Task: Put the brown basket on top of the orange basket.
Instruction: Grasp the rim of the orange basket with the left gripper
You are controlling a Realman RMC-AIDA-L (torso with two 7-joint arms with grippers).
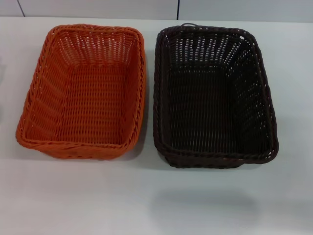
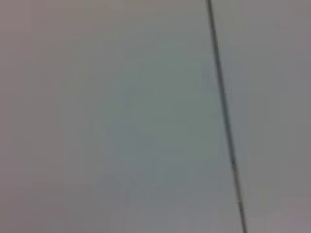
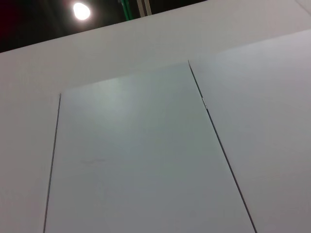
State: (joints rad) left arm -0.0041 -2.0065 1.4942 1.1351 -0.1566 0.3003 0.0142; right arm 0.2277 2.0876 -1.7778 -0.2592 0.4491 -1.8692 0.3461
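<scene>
Brown basket [image 1: 215,98], lengthwise front-to-back

A white table [image 1: 156,196] meets pale seamed wall panels [image 3: 146,160] (one ceiling lamp [image 3: 81,10] glows).

There are two baskets on one white table [image 1: 156,196]: one orange basket [image 1: 83,93] on the left, and one brown basket [image 1: 212,95] (almost black) on the right.
</scene>
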